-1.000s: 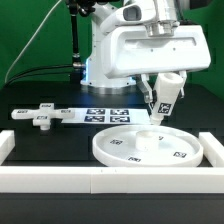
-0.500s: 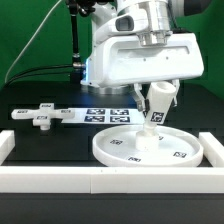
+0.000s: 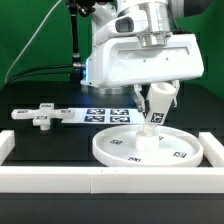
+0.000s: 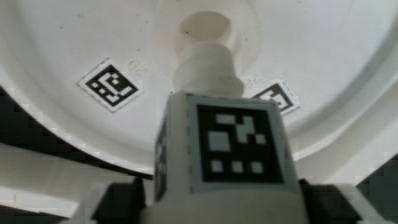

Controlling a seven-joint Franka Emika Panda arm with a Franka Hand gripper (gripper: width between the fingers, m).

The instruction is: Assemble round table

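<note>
The large white rimmed disc lies flat near the front rail, with small tags on its face. My gripper is shut on the short thick white post, which carries a tag. The post is tilted, its lower end just over the raised hub at the disc's middle. In the wrist view the post runs from my jaws toward the round hub on the disc. The cross-shaped piece lies at the exterior view's left on the black table.
The marker board lies behind the disc, partly hidden by the post. Long white border rails run along the front and at both sides. The robot's white base stands behind.
One second ago the post was higher and further to the exterior view's right. It has come down and left to the disc's hub. No change in the last half second.
</note>
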